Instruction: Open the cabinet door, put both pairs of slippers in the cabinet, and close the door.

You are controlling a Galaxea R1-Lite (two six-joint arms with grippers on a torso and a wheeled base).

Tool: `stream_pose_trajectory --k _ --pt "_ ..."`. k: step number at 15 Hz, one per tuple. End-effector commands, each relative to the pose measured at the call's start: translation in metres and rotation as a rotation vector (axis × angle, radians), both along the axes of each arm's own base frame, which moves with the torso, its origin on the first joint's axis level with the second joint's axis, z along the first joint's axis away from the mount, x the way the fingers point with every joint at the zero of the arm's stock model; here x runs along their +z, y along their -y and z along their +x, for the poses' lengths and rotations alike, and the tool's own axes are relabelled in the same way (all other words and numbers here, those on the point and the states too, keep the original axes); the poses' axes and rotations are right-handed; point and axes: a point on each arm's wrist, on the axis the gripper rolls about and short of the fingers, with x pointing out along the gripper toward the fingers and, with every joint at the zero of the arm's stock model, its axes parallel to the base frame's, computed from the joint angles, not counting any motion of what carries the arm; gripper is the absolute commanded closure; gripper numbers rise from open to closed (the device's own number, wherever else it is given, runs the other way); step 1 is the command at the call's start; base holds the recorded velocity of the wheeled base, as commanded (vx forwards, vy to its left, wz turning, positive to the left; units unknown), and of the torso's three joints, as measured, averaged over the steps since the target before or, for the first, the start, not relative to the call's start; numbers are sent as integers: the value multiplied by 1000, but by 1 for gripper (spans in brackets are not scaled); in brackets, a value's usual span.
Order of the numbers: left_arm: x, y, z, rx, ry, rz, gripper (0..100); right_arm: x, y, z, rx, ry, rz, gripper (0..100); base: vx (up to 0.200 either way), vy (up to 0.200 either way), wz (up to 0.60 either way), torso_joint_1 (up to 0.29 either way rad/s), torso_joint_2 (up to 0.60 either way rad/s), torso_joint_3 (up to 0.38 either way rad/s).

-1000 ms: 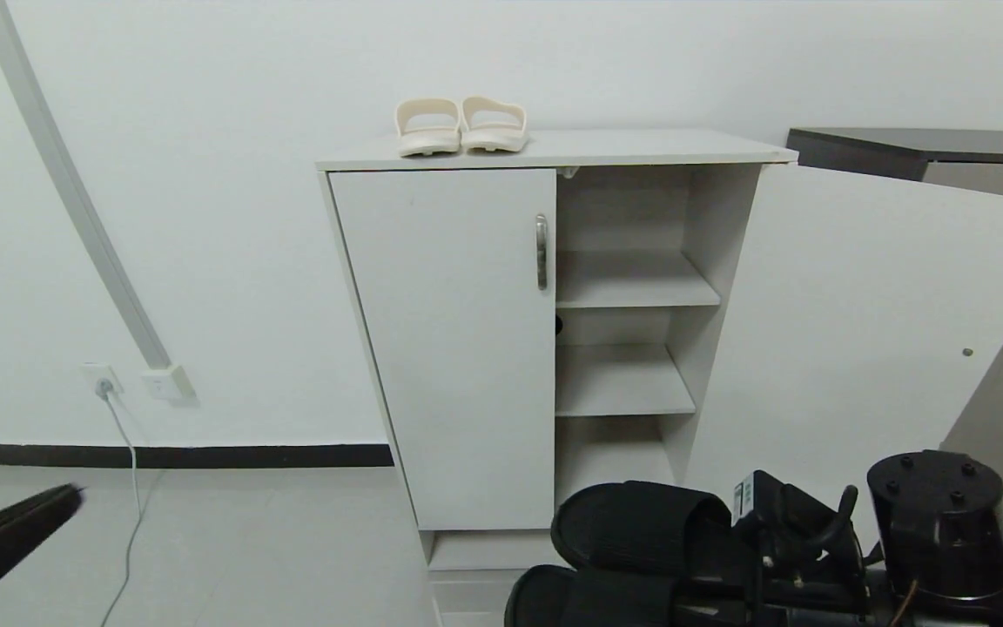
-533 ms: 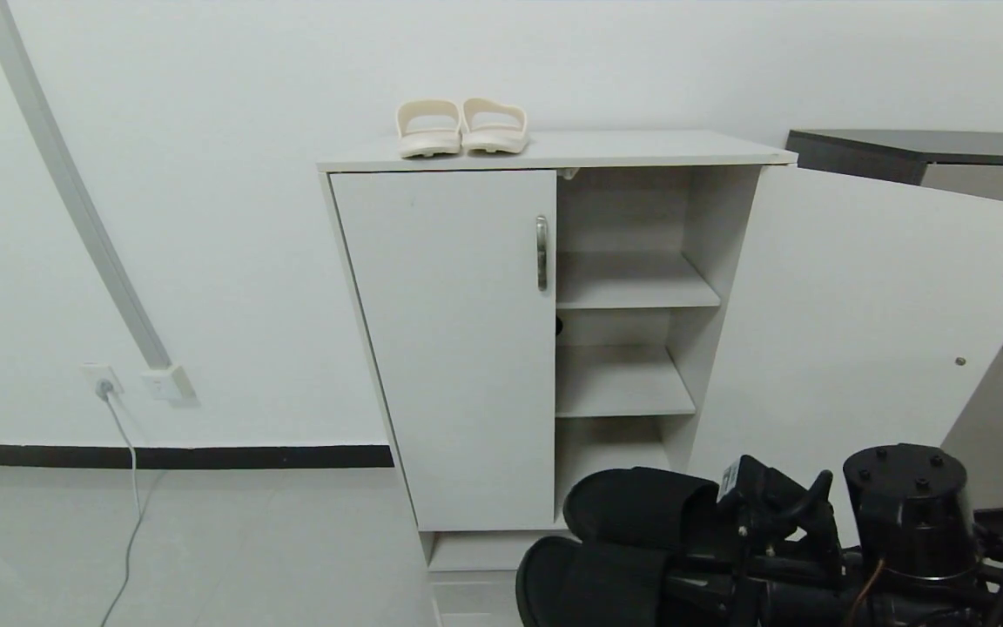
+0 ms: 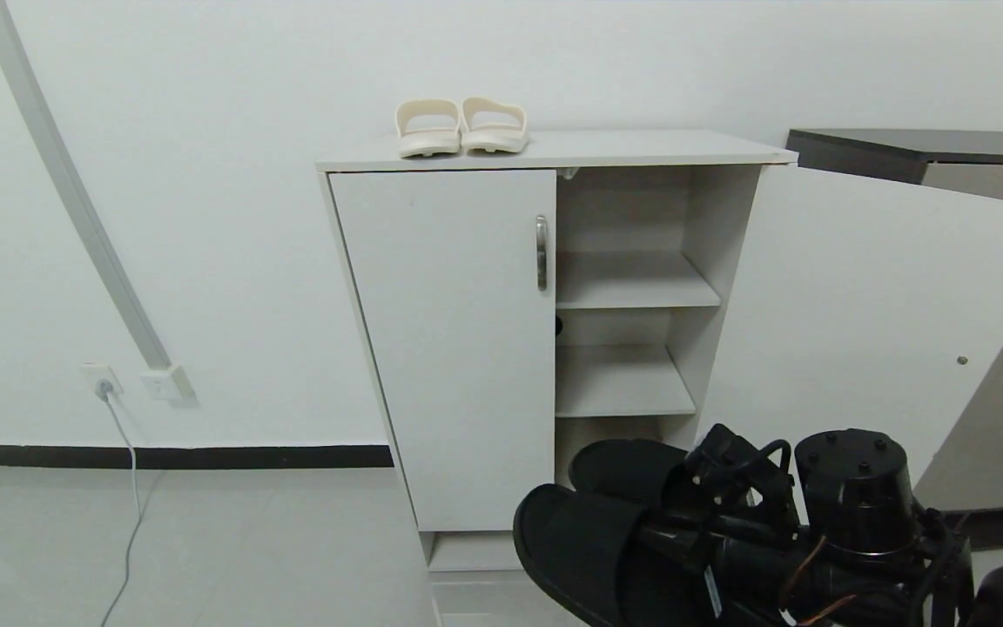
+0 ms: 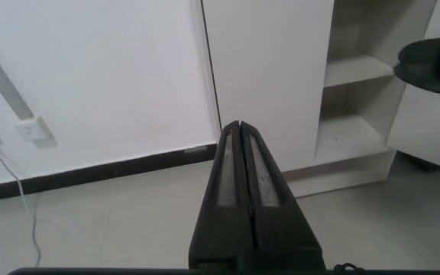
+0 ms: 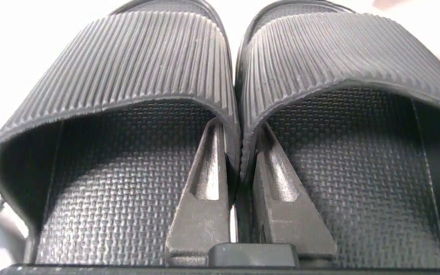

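black ribbed slippers [image 5: 140,84] side by side, right gripper [image 5: 239,141] pinching their adjoining inner edges, one finger inside each

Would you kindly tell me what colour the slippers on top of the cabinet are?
The slippers are cream, clearest in the head view.
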Motion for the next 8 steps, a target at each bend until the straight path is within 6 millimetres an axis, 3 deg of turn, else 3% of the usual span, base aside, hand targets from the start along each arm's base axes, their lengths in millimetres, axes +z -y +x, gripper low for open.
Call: stream_pose_trajectory --k 1,3,8 --pt "0 0 0 6 -2 -21 100 -11 -15 7 -63 -21 17 100 0 0 0 0 0 0" --pt "0 0 0 9 -3 -36 100 -23 -43 21 -265 11 58 100 0 0 0 0 0 0" --pt "0 -1 0 31 -7 -76 100 -50 -97 46 -518 142 98 100 0 0 0 0 0 0"
